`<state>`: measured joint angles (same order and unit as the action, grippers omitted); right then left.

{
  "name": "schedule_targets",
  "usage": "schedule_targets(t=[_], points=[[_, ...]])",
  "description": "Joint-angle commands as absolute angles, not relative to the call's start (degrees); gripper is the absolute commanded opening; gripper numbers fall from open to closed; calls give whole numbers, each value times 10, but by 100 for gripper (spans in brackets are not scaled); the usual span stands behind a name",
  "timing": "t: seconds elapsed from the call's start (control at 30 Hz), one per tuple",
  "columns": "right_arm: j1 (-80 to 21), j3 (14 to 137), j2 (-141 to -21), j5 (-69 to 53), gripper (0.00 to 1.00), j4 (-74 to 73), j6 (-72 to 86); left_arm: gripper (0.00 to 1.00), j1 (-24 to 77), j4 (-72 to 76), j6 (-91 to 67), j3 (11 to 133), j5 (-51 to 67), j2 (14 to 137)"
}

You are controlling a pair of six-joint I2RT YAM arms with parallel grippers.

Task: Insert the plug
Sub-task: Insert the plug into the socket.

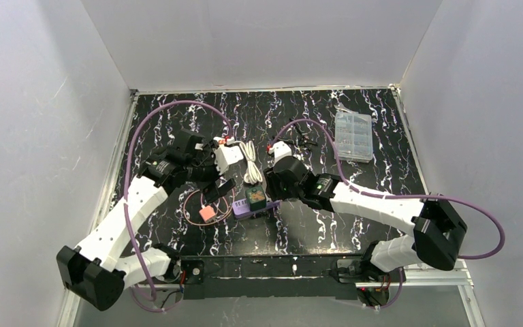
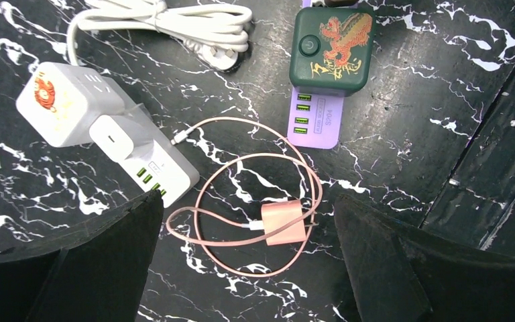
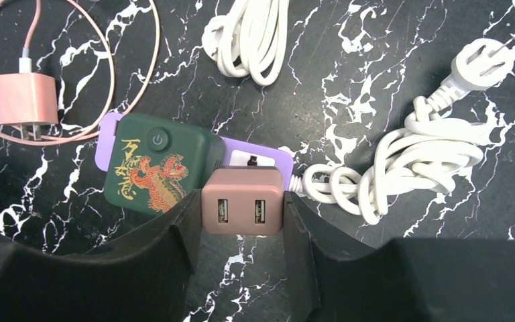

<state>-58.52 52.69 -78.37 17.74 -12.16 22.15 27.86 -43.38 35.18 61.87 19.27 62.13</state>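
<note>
My right gripper (image 3: 242, 213) is shut on a dusty-pink two-port USB plug (image 3: 243, 198). It holds the plug right at the purple power strip (image 3: 258, 155), beside the green dragon cube (image 3: 153, 171) that sits on the strip. In the top view the right gripper (image 1: 271, 192) hovers over the strip (image 1: 245, 209) and hides the plug. My left gripper (image 2: 248, 204) is open and empty above a second pink charger (image 2: 283, 223) with a looped pink cable. In the top view the left gripper (image 1: 222, 187) is left of the strip.
A white power strip (image 2: 67, 107) with a white adapter (image 2: 117, 137) plugged in lies at left. Coiled white cords (image 3: 409, 161) lie behind and right of the purple strip. A clear plastic box (image 1: 353, 135) stands at the back right.
</note>
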Motion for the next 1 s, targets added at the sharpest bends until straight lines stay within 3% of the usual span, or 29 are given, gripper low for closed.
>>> schedule_targets(t=[0.0,0.97], points=[[-587,511,-792,180,1,-89,223,98,276,-433,341,628,204,646],[-587,488,-809,159,1,-80,240,98,277,-403,344,624,233,693]])
